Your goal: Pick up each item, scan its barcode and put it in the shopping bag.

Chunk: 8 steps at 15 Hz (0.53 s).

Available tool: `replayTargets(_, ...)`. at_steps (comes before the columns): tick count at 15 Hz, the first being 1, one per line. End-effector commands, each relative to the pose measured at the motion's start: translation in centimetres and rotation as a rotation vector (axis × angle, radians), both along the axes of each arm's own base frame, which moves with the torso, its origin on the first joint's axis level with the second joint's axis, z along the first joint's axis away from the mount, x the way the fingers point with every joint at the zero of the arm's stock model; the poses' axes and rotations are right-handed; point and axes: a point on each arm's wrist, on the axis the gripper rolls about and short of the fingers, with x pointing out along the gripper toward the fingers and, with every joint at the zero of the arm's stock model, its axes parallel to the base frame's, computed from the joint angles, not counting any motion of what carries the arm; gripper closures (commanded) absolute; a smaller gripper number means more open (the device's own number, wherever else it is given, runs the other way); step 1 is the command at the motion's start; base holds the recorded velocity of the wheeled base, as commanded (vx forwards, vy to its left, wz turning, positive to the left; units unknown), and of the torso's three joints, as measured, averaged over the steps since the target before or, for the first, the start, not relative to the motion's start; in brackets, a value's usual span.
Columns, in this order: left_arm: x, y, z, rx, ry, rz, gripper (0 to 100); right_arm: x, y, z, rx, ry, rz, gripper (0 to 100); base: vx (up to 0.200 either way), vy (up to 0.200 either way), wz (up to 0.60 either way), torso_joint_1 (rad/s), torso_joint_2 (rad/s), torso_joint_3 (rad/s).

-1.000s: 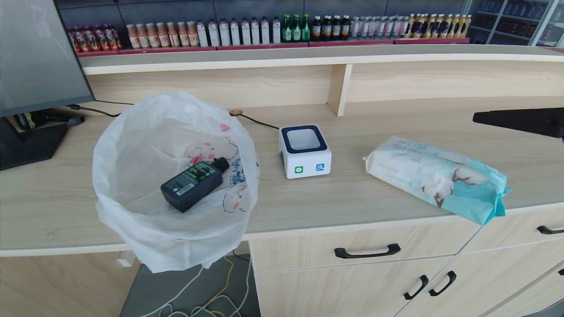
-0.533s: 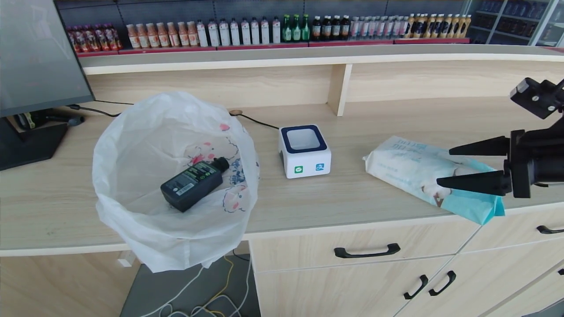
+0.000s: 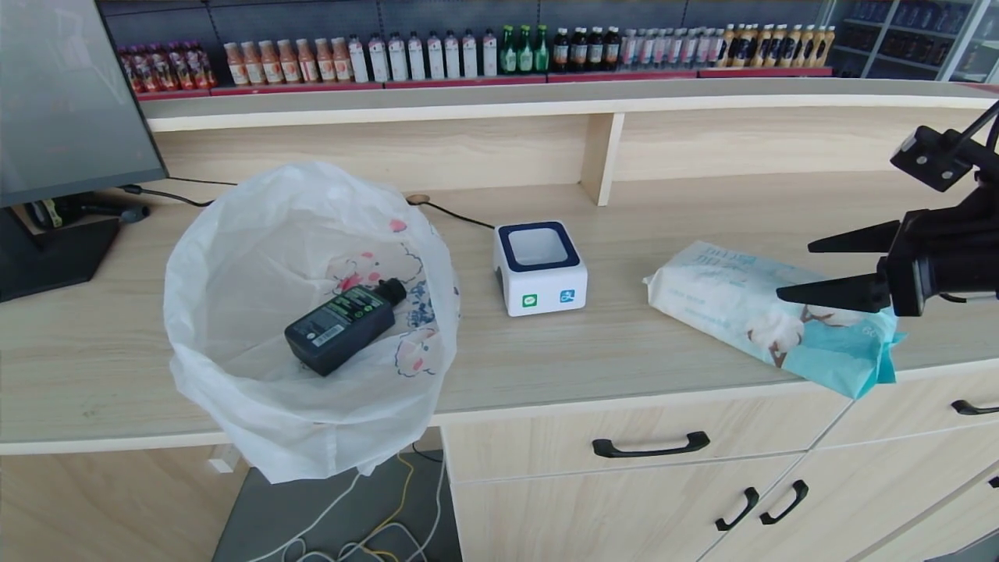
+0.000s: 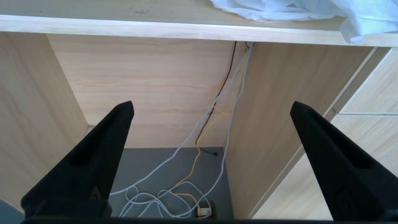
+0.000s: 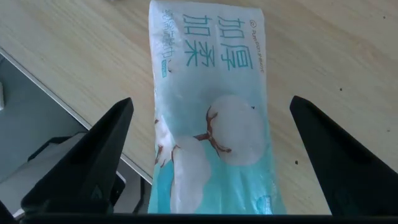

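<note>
The counter (image 3: 546,367) carries everything, and I'll place it all off the scanner (image 3: 539,268) sitting mid-counter. The bag (image 3: 204,367) stands open to the scanner's left, sagging over the front edge. The pack (image 3: 726,300), the one item not bagged yet, lies flat to the scanner's right, its front corner poking past the counter's front edge. The bottle (image 3: 341,326) lies on its side inside the bag, so that one looks finished. The right gripper (image 3: 794,272) hovers over the end of the pack farther from the scanner, fingers spread wide with nothing between them, and the pack's width sits in the gap below. The left gripper (image 4: 211,106) hangs in front of the counter edge on the bag side of the scanner, fingers also wide apart and empty. I'd say this is the approach for picking up the pack. Next it should drop straight down and close across the pack's width; the wrapper looks soft, so it may give. I can't see a barcode on the upper face, so the pack may need turning over the scanner.
</note>
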Motion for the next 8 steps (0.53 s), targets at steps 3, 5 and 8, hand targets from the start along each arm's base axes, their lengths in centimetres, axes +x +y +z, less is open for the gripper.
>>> replayTargets(3,0.0,0.0,0.0,0.0,0.0,0.0,0,0.0,0.0,-1.1,0.006,0.037,0.006,0,0.0,0.0,0.0,0.0,0.0,0.0)
replayTargets(5,0.0,0.0,0.0,0.0,0.0,-0.001,0,-0.1,0.2,-1.9,-0.001,0.06,0.017,0,0.0,0.0,0.0,0.0,0.0,0.0)
replayTargets(8,0.0,0.0,0.0,0.0,0.0,0.0,0,0.1,0.0,-2.8,-0.002,0.093,0.01,0,0.0,0.0,0.0,0.0,0.0,0.0)
